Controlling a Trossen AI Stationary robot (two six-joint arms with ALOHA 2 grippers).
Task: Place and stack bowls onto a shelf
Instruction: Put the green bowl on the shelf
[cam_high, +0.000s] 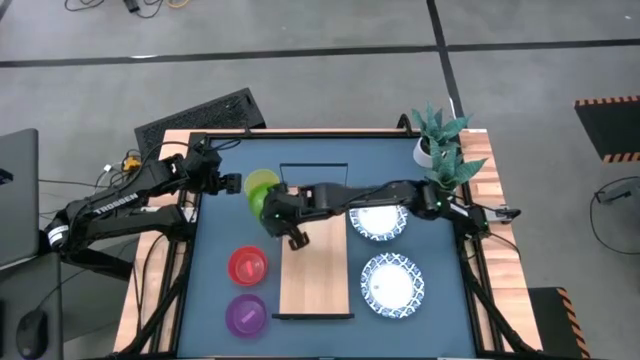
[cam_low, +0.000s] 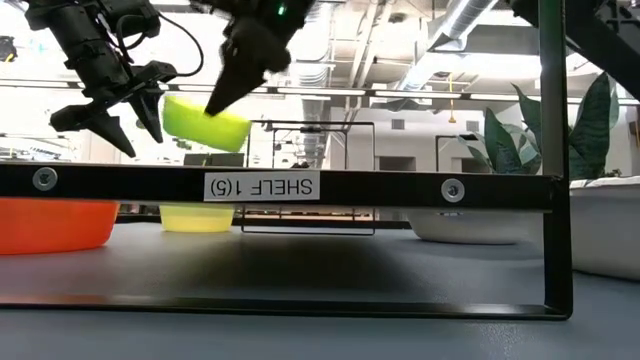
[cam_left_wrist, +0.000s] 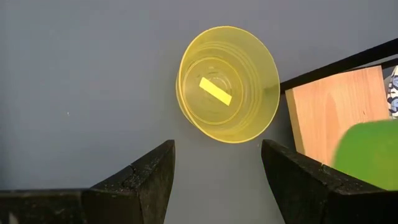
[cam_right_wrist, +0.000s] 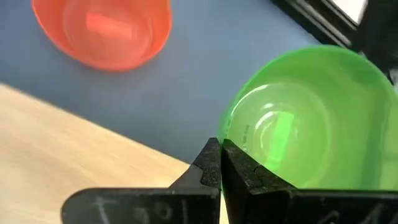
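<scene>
Overhead, every bowl sits empty: red bowl (cam_high: 247, 265) and purple bowl (cam_high: 245, 315) on the blue worktop (cam_high: 310, 150) beside the shelf (cam_high: 314, 270), two white dishes (cam_high: 378, 222) on its other side. The right hand (cam_right_wrist: 219, 163) is pinched closed on the green bowl's (cam_right_wrist: 311, 118) rim – held tilted in the air at the shelf's edge. The left hand (cam_left_wrist: 217, 168) hangs part open, holding nothing, above the yellow bowl (cam_left_wrist: 227, 83) – translucent, upright on the worktop

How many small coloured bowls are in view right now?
4: green bowl held tilted in the right gripper, yellow bowl just behind it, red bowl and purple bowl left of the shelf.
</scene>
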